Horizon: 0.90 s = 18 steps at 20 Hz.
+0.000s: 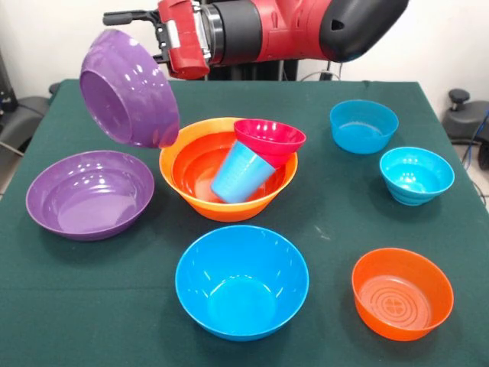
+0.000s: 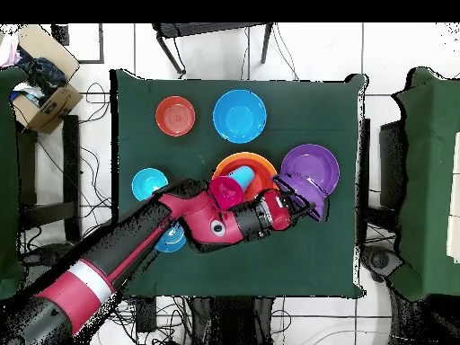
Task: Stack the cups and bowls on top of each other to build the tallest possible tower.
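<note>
The gripper (image 1: 157, 38) is sitting at the upper left of the front frame, at the end of the red and black arm (image 1: 260, 27) lying horizontally across the top. It is clenching the rim of a purple bowl (image 1: 128, 88), though the fingertips are largely hidden behind that rim, so the exact contact is hard to confirm. The held bowl is hanging clear of the table (image 1: 328, 199), directly below and left of the gripper, tipped on its side with its base facing the lower left.

Right of it, at frame centre, the large orange bowl (image 1: 195, 172) is resting upright. Inside, the light blue cup (image 1: 241, 172) is leaning, its base pointing down-left and its long axis running toward the upper right. A magenta bowl (image 1: 269, 138) is perching tilted on the cup's raised mouth.

A second purple bowl (image 1: 89, 193) is lying upright at left, just below the held one.
</note>
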{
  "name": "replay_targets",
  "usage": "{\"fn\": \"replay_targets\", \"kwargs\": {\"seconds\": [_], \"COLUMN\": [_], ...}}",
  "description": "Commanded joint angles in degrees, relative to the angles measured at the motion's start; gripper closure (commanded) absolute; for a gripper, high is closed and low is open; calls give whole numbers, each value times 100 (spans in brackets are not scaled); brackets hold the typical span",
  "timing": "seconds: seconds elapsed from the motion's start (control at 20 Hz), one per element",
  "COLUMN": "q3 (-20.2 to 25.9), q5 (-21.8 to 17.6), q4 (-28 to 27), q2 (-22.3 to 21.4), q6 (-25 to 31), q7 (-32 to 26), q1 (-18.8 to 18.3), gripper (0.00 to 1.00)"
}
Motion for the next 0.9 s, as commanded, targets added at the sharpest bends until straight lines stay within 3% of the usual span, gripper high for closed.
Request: {"fn": "replay_targets", "kwargs": {"seconds": [0.05,0.5,0.9], "q3": [1101,1087,1046], "q5": [457,857,1236], "q4": [-627,-1116,-1658], "q2": [272,470,705], "q6": [491,1061,1988], "q7": [-1375,-1523,-1785], "q1": [-96,-181,-352], "gripper": [0,0,0]}}
